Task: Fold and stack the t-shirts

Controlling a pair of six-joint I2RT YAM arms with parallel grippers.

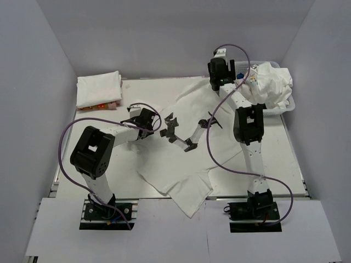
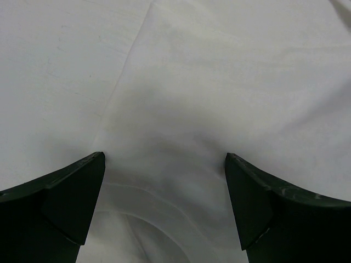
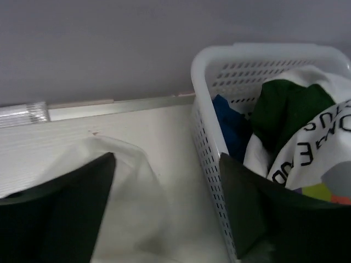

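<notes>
A white t-shirt (image 1: 189, 164) lies spread and rumpled across the middle of the table. My left gripper (image 1: 136, 134) hovers low over it, open, with only white cloth (image 2: 219, 82) and a curved seam between its fingers (image 2: 71, 197). My right gripper (image 1: 218, 83) is at the back beside the basket, open (image 3: 164, 181) and holding nothing, with a raised edge of the white shirt (image 3: 126, 208) under its left finger. More t-shirts fill the basket: a dark green one (image 3: 285, 107), a dark blue one (image 3: 227, 118) and a white one with black lettering (image 3: 307, 148).
The white lattice basket (image 1: 288, 104) stands at the back right; its wall (image 3: 208, 76) is right beside my right finger. A folded white stack (image 1: 98, 90) sits at the back left. Grey walls close in three sides. A purple cable (image 1: 219, 159) loops over the table.
</notes>
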